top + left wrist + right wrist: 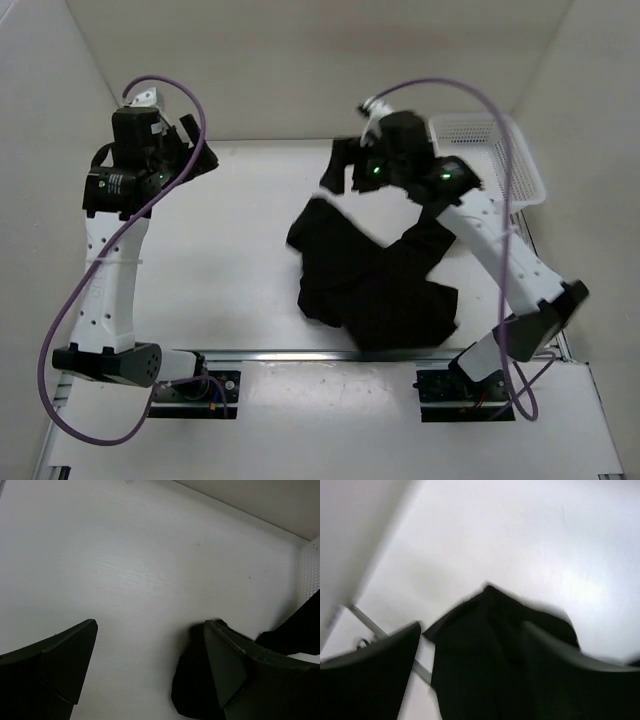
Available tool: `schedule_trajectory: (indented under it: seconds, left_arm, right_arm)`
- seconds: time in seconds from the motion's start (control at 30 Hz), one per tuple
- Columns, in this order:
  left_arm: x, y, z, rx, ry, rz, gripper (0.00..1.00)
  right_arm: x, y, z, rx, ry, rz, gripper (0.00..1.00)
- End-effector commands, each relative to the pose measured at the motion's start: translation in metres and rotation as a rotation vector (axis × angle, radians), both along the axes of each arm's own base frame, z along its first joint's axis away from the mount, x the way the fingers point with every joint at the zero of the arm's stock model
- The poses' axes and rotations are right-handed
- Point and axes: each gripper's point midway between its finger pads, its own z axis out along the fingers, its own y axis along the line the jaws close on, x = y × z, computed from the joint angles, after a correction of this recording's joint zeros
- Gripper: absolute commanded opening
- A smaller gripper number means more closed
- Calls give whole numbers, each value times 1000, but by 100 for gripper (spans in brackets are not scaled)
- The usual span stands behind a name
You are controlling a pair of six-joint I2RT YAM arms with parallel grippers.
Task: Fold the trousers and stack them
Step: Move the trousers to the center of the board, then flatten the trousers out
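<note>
White table (240, 260): trousers (375, 285) heaped beneath right gripper (470, 628), jaws spread.

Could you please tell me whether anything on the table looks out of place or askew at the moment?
Yes: the soft black cloth trousers lie in a crumpled, unfolded heap on the right half of the white table, with legs and edges bunched at odd angles rather than laid flat. Nothing else stands out.

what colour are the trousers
The trousers are plain black, clearest in the top external view.
</note>
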Motion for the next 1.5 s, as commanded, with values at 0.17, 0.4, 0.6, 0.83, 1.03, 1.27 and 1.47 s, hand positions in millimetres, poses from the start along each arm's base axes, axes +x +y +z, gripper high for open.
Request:
schedule_trajectory:
  seconds: [0.17, 0.4, 0.6, 0.83, 1.03, 1.27, 1.47]
  left_arm:
    - [-62, -55, -107, -153, 264, -205, 98]
    - [-116, -169, -202, -149, 494, -443, 100]
    - [-121, -228, -272, -33, 684, -505, 100]
    - [-116, -247, -291, -62, 716, -551, 74]
    - [-82, -205, -240, -138, 578, -481, 11]
    - [-12, -144, -97, -127, 267, -410, 11]
    - [-3, -84, 131, -154, -268, -333, 11]
  right_arm:
    - [-19, -109, -70, -130, 119, -325, 89]
    - [-71, -163, -191, -257, 412, -465, 100]
    - [-70, -147, -252, -171, 558, -370, 100]
    - [-68, -85, -293, -134, 654, -108, 89]
    - [-50, -72, -273, -130, 596, -110, 0]
    - [24, -49, -180, -102, 399, -68, 0]
    - [78, -17, 16, 93, 32, -40, 0]
